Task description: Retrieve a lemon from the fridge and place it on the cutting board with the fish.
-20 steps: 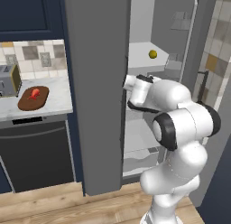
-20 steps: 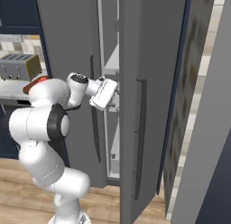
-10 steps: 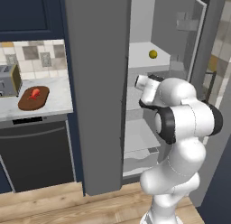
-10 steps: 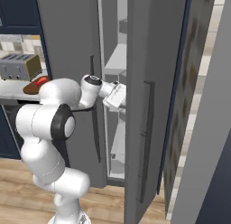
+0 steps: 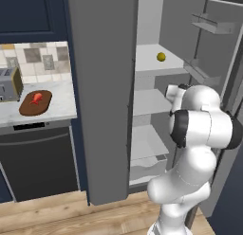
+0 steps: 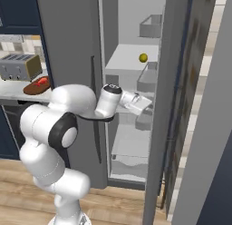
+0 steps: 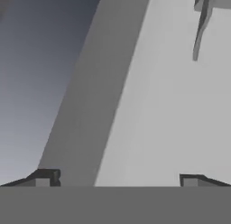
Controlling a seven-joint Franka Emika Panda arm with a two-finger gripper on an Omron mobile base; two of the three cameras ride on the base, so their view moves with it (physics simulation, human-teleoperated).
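Over the last second our arm has swung its wrist from the edge of the closed left door across the open right half of the fridge (image 6: 136,20), and the hand now sits in front of the shelves, at the inner side of the right door, at the level of the middle shelf; the fingers (image 7: 115,179) stand wide apart with nothing between them, facing pale inner wall and a door rack at an angle. The lemon (image 6: 143,58) rests on the upper shelf (image 5: 152,63), above the hand and deeper in, well apart from it; the oval cutting board (image 5: 35,103) lies on the table (image 5: 59,103) to the left of the fridge, beside the toaster (image 5: 9,84), with the red-orange fish (image 5: 36,98) on top of it.

We judge the reach barely begun; the hand must rise and turn toward the fruit. The risks as we see them: the wrist could clip the front edge of the upper shelf on the way up; the door rack (image 6: 146,79) on the right sits close to the hand and could catch it; a round fruit nudged by one finger could roll toward the back wall, out of an easy grasp.
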